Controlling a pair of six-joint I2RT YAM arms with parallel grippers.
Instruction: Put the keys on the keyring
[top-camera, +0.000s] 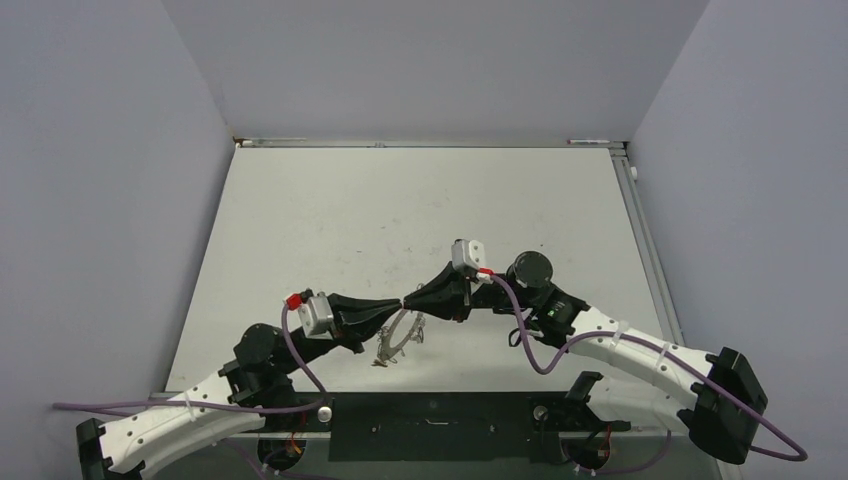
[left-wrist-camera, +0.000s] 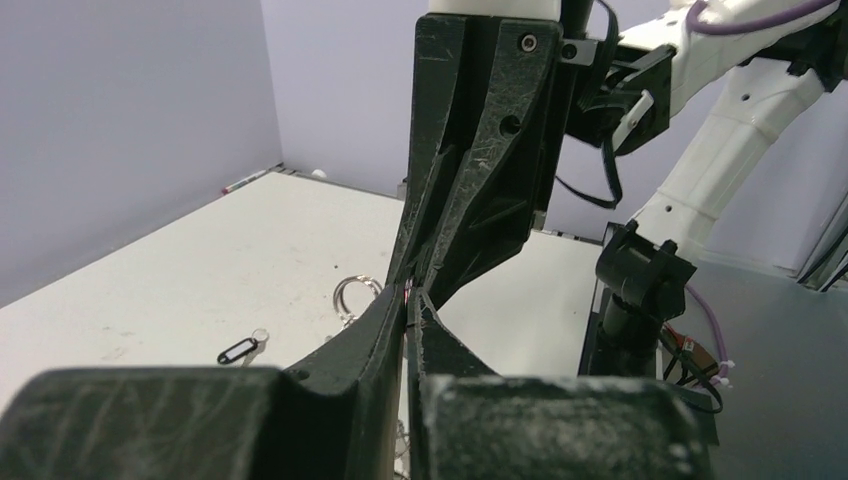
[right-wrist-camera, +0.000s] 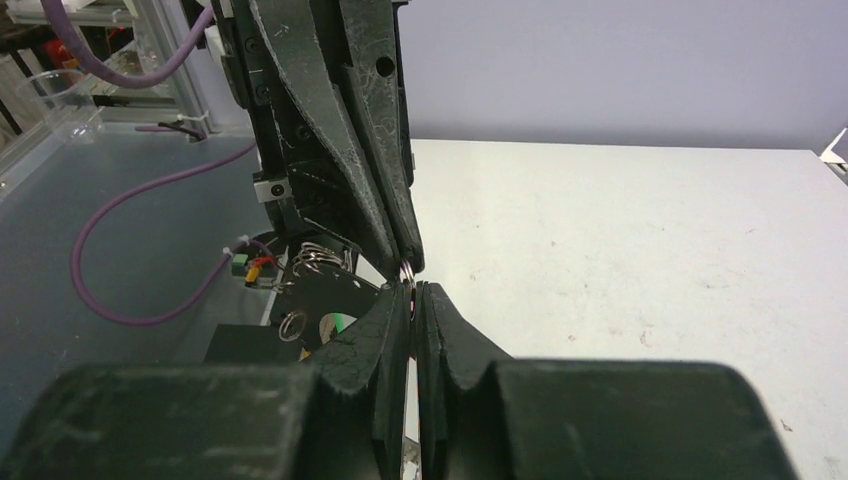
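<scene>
Large grey metal keyring (top-camera: 398, 338) hanging, right tool clamping its rim loop, left tool opening to let go.

**Keyring and keys: items in view**

Keyring (top-camera: 398, 338): large flat grey metal ring with a wide centre hole and small wire loops round the rim. It hangs tilted, its upper rim pinched in the right gripper. Whether its lower rim touches the worktop (left-wrist-camera: 200, 260) cannot be told.

Key, black oval tag (left-wrist-camera: 238, 350): lies flat on the worktop, well apart from the keyring.
</scene>
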